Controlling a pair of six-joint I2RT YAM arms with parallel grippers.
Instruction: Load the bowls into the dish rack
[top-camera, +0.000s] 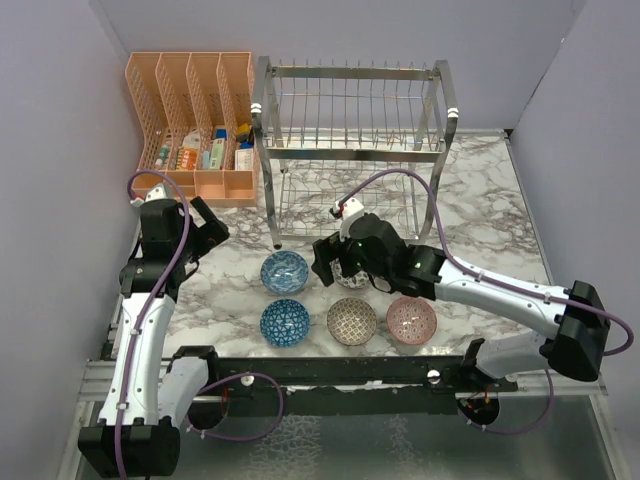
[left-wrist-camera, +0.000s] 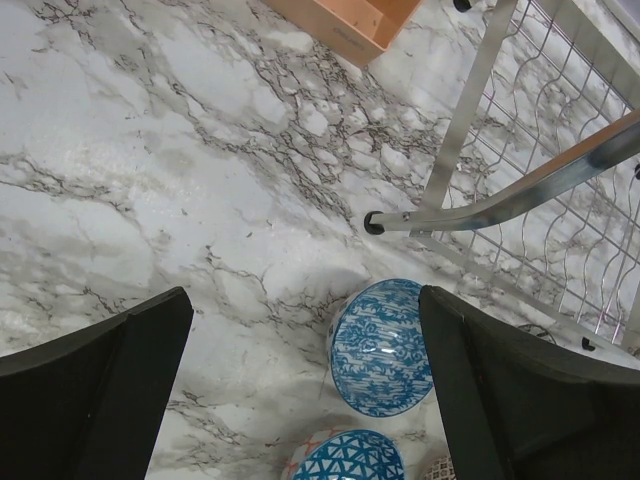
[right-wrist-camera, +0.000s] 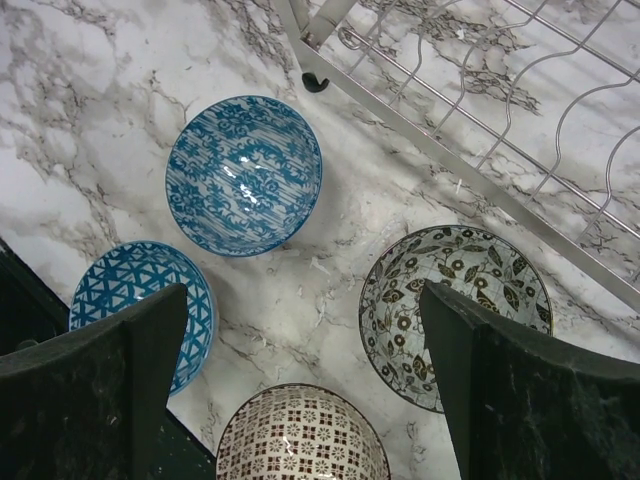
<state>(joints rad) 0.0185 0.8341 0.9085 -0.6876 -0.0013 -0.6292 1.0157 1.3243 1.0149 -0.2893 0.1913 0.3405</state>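
Near table (top-camera: 480, 230) edge: row of three bowls, blue triangle-pattern bowl (top-camera: 285, 322), brown-beige bowl (top-camera: 352, 320), pink bowl (top-camera: 411, 319). Behind: blue floral bowl (top-camera: 285, 271); dark-and-white bowl (right-wrist-camera: 440, 290) beneath right hand (top-camera: 335, 262), released, empty. Left hand (left-wrist-camera: 305, 320) released, left side. Dish rack (top-camera: 350, 150) at far edge.

Robotics laboratory test cell: marble-patterned tabletop (top-camera: 480, 200) enclosed by plain grey partition walls (top-camera: 60, 150); left arm (top-camera: 140, 340) and right arm (top-camera: 500, 292) bolted to a mounting rail (top-camera: 340, 370) at 6 o'clock; staged dish rack (top-camera: 350, 152) at 12, orange file organizer (top-camera: 190, 90) at 11.
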